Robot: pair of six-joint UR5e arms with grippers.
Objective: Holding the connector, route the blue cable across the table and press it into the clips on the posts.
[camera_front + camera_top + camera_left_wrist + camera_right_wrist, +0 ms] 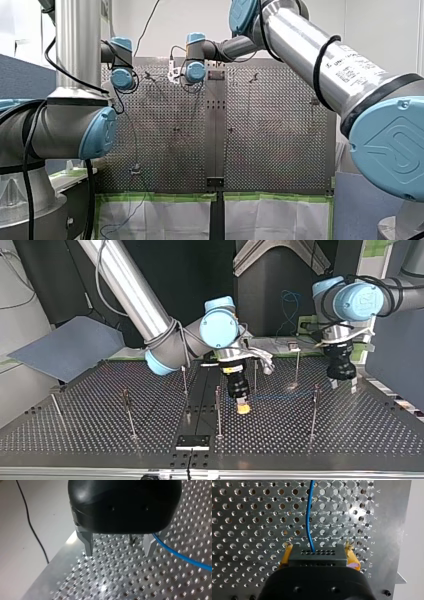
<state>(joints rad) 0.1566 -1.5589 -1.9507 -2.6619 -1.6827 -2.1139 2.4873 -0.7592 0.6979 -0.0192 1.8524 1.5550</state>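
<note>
Right arm's elbow (390,145) crowds front view; both claws far off over desk (270,140).

Top view: right claw (243,407) low at desk middle. Blue cable (280,396) runs level toward view's right, to post (314,410) beside left claw (344,385), which is probably nearer for pressing.

Left wrist view: fingers (88,543) spread, cable just outside them.

Right wrist view: yellow pads (284,556) pinch connector (317,555); cable leads straight ahead.

The connector (317,557) sits in my right hand (243,407) (mid-table); its cable (308,517) runs toward my left hand (343,385).
</note>
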